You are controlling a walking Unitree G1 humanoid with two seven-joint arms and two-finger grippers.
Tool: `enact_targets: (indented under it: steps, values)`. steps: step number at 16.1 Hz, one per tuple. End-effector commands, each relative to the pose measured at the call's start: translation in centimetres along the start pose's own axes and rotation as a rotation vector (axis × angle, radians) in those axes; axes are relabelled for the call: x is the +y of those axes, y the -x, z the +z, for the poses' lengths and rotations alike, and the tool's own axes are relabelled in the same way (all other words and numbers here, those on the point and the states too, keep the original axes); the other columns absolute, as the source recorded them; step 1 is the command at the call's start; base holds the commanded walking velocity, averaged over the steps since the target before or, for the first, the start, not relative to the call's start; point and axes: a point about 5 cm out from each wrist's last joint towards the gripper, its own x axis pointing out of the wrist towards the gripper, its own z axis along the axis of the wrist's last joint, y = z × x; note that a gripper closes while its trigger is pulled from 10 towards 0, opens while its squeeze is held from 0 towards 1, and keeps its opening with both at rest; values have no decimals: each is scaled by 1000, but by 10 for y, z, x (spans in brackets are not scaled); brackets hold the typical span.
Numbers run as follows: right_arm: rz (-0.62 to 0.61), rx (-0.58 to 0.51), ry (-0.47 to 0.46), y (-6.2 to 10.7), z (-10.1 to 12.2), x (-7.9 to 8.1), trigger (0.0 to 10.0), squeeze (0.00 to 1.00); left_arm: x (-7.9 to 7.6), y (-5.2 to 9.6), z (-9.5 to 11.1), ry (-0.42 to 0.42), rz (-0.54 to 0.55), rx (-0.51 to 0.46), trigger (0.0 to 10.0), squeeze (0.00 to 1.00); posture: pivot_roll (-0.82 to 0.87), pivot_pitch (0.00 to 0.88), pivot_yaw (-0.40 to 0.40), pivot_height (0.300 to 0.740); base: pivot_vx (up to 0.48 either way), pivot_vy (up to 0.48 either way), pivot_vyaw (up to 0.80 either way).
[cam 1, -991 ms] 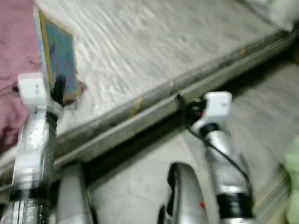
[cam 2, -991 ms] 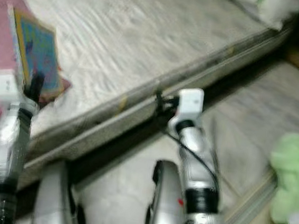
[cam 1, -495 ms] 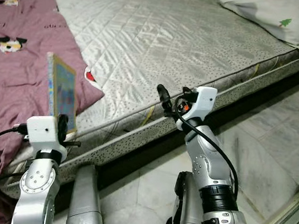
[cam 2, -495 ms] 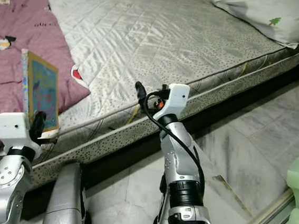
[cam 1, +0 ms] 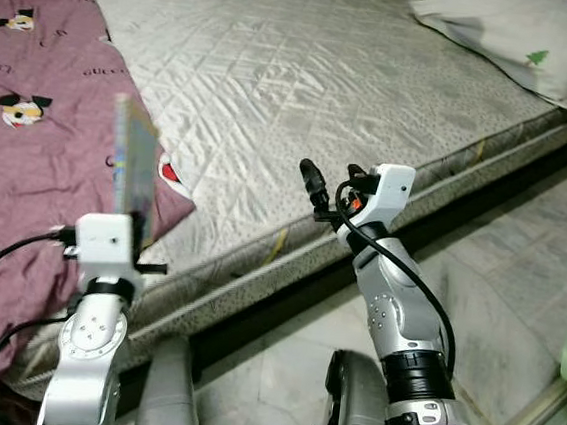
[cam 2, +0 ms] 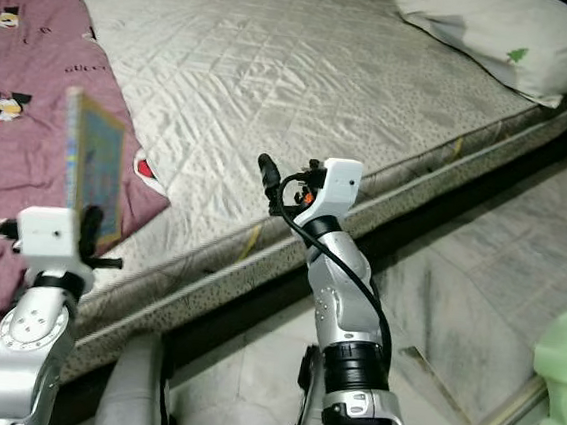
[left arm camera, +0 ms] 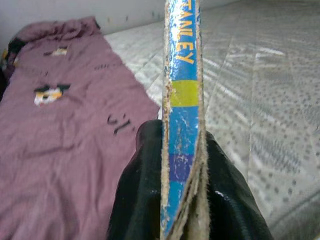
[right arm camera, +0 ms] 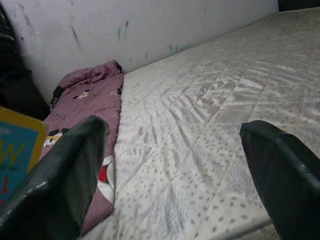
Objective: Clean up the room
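My left gripper (left arm camera: 182,200) pinches a thin, flat book (cam 1: 133,163) with worn blue edge, upright above the quilted grey mattress (cam 1: 326,86). My right gripper (right arm camera: 175,165) is spread wide.

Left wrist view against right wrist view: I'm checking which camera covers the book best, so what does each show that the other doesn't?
The left wrist view alone shows the book edge-on, its blue and yellow spine clamped between the left claw and its black fingers. The right wrist view alone shows the right claw open with nothing between its fingers, and the book's cover as a corner at the picture's edge. Both show the purple blanket with cartoon prints lying on the grey quilted mattress.
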Motion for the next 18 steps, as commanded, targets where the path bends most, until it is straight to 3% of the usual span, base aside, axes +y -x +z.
enact_targets:
  steps: [1, 4, 7, 13, 16, 17, 18]
  values:
    - [5, -13, 4, -3, 3, 2, 10000, 0, 2, -4, 12, -15, 9, -48, 10000, 0, 2, 0, 53, 665, 0, 0, 0]
    - [-6, -15, 19, -2, 5, 0, 10000, 0, -2, -11, 20, 38, 0, -81, 10000, 0, -4, 0, 42, 705, 0, 0, 0]
    - [-19, -9, 36, 2, 3, -4, 10000, 0, -4, -10, 20, 25, -15, -91, 10000, 0, -8, 0, 47, 740, 0, 0, 0]
    - [-60, 2, 81, 6, 1, -11, 10000, 0, -6, -14, 23, 70, -85, -127, 10000, 0, -16, 0, 41, 740, 0, 0, 0]
    - [-66, 13, 109, 11, -3, -14, 10000, 0, -2, -11, 18, -12, -47, -133, 10000, 0, -19, 0, 36, 740, 0, 0, 0]
    - [-79, 30, 125, 15, -6, -16, 10000, 0, -4, -7, 13, -25, -23, -86, 10000, 0, -18, 0, 33, 740, 0, 0, 0]
    - [-100, 49, 148, 18, -9, -19, 10000, 0, -12, 4, 8, 9, -163, -71, 10000, 0, -14, 0, 29, 740, 0, 0, 0]
